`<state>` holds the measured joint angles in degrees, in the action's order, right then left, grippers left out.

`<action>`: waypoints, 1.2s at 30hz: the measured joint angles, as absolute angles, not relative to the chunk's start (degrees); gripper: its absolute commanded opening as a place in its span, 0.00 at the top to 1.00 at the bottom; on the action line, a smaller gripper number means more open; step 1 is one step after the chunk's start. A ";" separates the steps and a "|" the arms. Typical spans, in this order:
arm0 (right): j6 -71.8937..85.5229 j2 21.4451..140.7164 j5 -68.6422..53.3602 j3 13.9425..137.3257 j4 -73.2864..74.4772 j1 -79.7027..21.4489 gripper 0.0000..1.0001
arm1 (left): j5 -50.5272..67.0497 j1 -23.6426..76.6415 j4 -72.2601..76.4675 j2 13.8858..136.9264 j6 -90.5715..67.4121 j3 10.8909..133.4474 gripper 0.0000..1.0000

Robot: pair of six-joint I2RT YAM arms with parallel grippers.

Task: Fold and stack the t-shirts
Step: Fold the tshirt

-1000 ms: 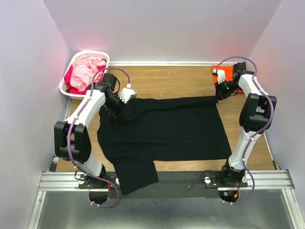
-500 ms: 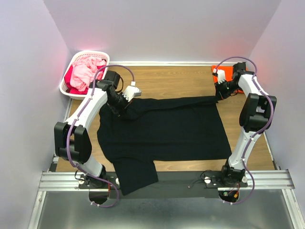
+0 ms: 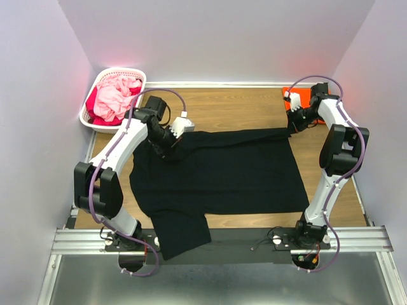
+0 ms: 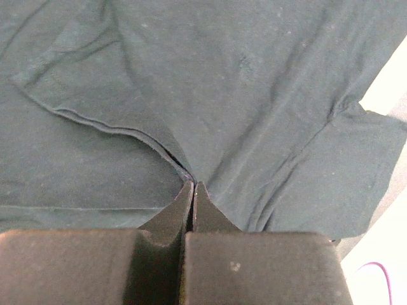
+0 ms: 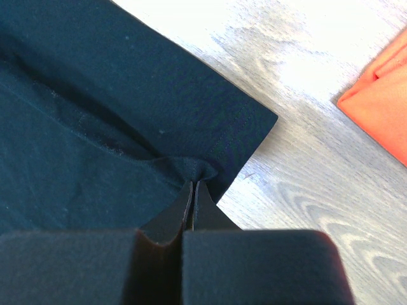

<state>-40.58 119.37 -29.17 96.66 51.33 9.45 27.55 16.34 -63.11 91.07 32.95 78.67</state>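
A large black t-shirt (image 3: pixel 222 175) lies spread over the wooden table, one sleeve hanging over the near edge. My left gripper (image 3: pixel 170 141) is shut on a fold of the black t-shirt (image 4: pixel 254 95) at its far left, the cloth pinched at the fingertips (image 4: pixel 193 184). My right gripper (image 3: pixel 292 129) is shut on the far right corner of the black t-shirt (image 5: pixel 95 114), the hem bunched at its tips (image 5: pixel 194 184). A folded orange t-shirt (image 3: pixel 303 96) lies at the far right corner, seen also as orange cloth (image 5: pixel 381 101) in the right wrist view.
A white lattice basket (image 3: pixel 95 113) holding pink and red cloth stands at the far left corner. Bare wood table (image 3: pixel 235 108) shows beyond the black shirt. Walls close in left, right and behind.
My left gripper has moved to the right along the far edge, dragging its fold of black cloth inward. The right arm has stayed still.
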 measured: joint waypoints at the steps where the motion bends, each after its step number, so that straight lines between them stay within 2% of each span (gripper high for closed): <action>1: -40.58 119.37 -29.17 96.66 51.35 9.45 1.00 | 27.57 16.73 -63.13 91.05 32.97 78.43 1.00; 10: -40.60 119.37 -29.17 96.66 51.33 9.45 0.99 | 27.73 19.62 -63.18 91.05 32.97 77.43 1.00; 36: -42.61 119.37 -26.98 94.98 51.35 9.82 1.00 | 24.75 19.64 -61.49 92.82 34.87 68.93 1.00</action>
<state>-42.61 119.37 -26.98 94.98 51.35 9.82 24.75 19.64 -61.49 92.82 34.87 68.93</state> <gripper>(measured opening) 0.009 0.008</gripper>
